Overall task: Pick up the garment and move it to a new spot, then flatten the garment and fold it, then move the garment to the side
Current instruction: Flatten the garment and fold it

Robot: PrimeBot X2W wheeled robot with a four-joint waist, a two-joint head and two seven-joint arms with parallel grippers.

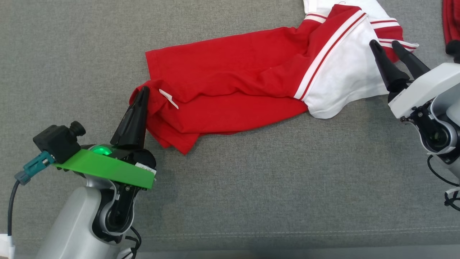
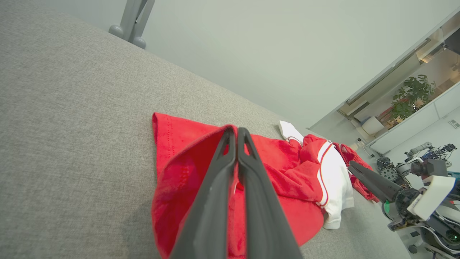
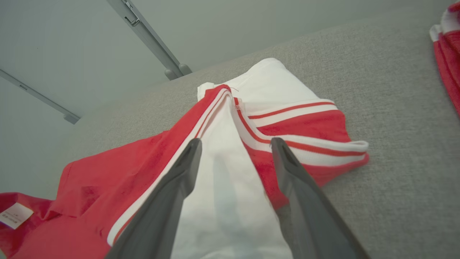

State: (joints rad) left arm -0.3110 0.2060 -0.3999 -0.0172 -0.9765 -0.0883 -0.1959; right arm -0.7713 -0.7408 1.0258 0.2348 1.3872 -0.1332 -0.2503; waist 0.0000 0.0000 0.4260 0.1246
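The garment (image 1: 230,82) lies crumpled between the grippers, neither flat nor folded, so I judge nearly the whole task is left. The left gripper (image 1: 144,90), pressed together, pinches its red hem corner. The right gripper (image 1: 385,43) hangs spread over the white part, holding nothing. Bare surface (image 1: 251,187) opens behind both grippers, toward the robot. Another red cloth (image 1: 451,21) lies just right of the right one.
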